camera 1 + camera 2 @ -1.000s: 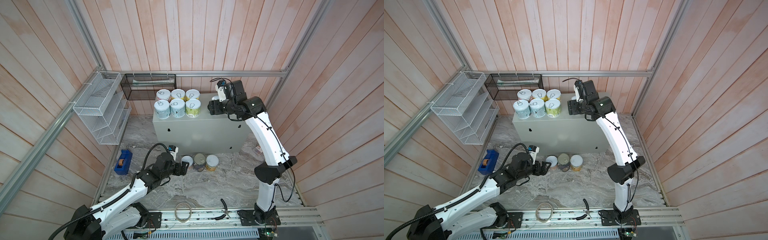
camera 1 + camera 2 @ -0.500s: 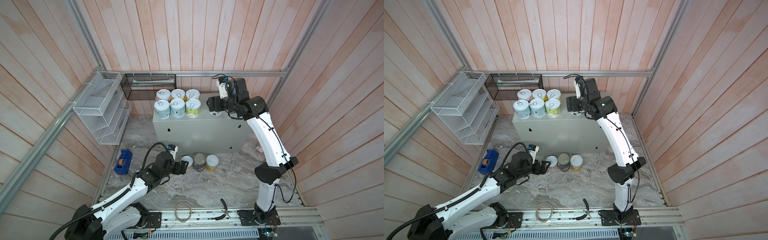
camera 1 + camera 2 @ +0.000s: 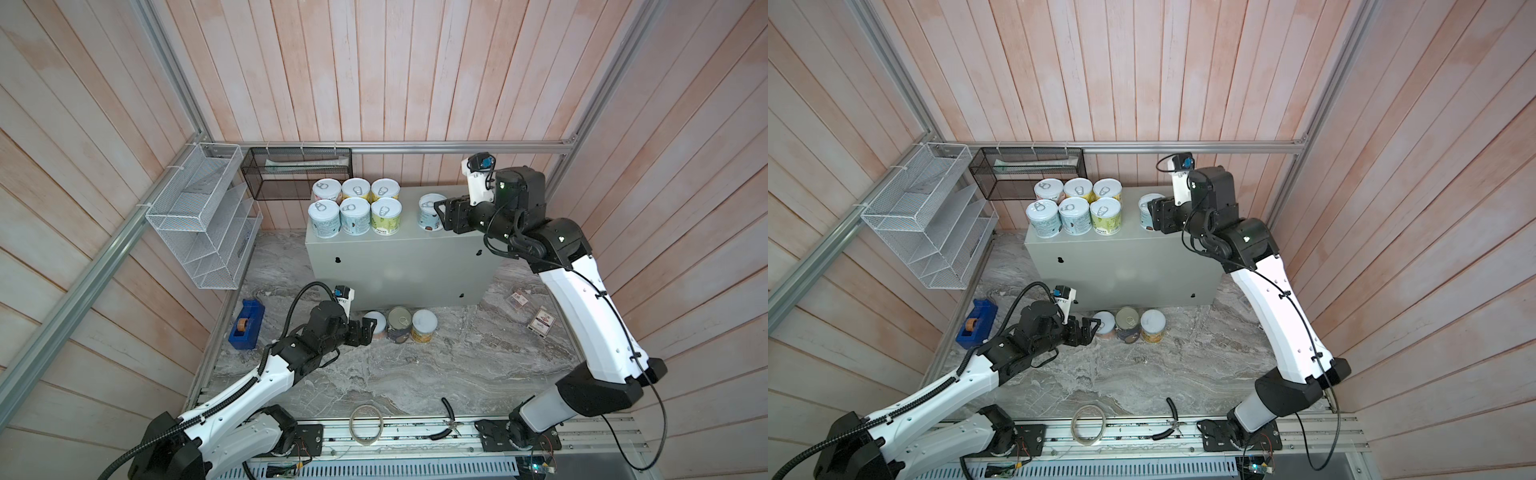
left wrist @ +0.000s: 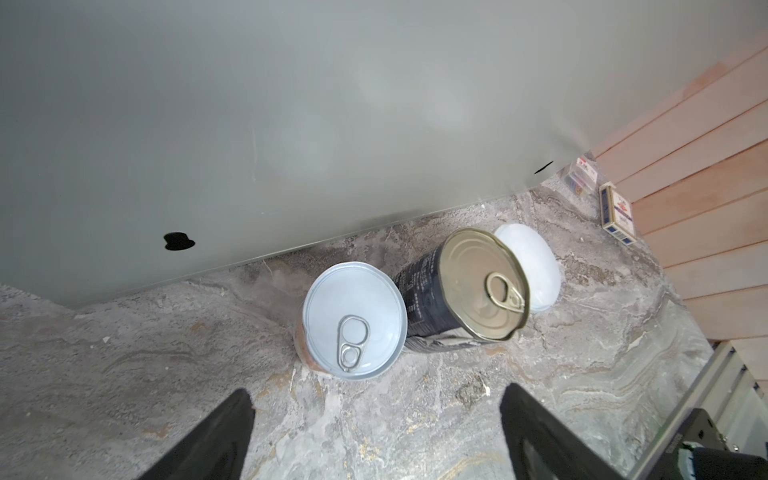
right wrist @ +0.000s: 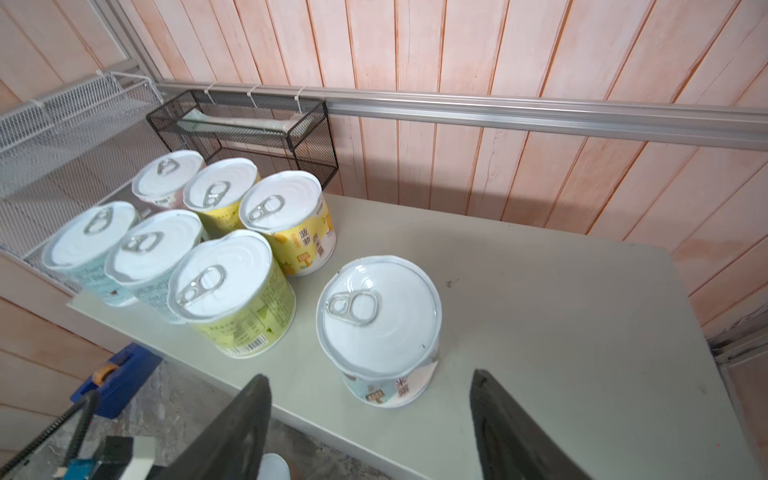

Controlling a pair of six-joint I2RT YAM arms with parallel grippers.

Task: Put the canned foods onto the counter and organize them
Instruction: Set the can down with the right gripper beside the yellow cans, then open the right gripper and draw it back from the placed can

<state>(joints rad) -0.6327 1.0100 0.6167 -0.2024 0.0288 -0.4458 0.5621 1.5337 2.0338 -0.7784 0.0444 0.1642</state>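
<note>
Top views: the counter [image 3: 399, 257] carries a two-by-three block of six cans [image 3: 355, 205] at its 10 o'clock corner, packed touching, presumably to keep the rest of the top free. A seventh can [image 3: 430, 212], teal-labelled, stands upright at the block's 3 o'clock, separated from it by a gap. The right gripper [image 3: 440, 214] is held level just beside that can, at its 3 o'clock. On the marble floor at the counter's 6 o'clock, three cans remain in a touching row: a silver-lidded can [image 3: 1104, 322], a taller dark navy can [image 3: 399, 326] and a white-lidded can [image 3: 424, 326]. The left gripper [image 3: 366, 330] is laid low at the row's 9 o'clock, judged lined up for the nearest can. Left wrist view: the jaws are spread and empty, and the silver-lidded can sits ahead at 12 o'clock, clear of the fingertips [image 4: 237, 411]. The navy can touching it may crowd one finger, and the counter front stands close behind. Right wrist view: the jaws are spread and empty, with the seventh can just beyond the tips; a nudge toward the block is judged outstanding. Noted around, well clear: a blue tape dispenser [image 3: 246, 324], a tape roll ring [image 3: 365, 424], pliers [image 3: 448, 413], two small cartons [image 3: 540, 325], a wire rack [image 3: 199, 220] and a black mesh basket [image 3: 297, 183].
</note>
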